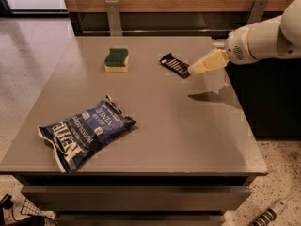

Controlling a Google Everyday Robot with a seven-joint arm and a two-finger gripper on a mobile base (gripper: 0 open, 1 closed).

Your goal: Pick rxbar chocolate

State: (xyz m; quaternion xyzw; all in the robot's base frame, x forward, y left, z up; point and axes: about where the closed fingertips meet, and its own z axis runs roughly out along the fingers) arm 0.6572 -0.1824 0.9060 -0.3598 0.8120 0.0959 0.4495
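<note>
The rxbar chocolate [174, 64] is a small flat black wrapper with white lettering, lying at the far right of the grey table [155, 121]. My gripper [194, 70] comes in from the right on a white arm. Its cream-coloured tip hovers just right of the bar's near end, above the tabletop. Its shadow falls on the table below and to the right.
A green-topped yellow sponge [116, 60] lies at the far middle. A large blue-and-white chip bag [84, 130] lies at the front left. A wooden wall with metal brackets runs behind the table. Cables lie on the floor at the front corners.
</note>
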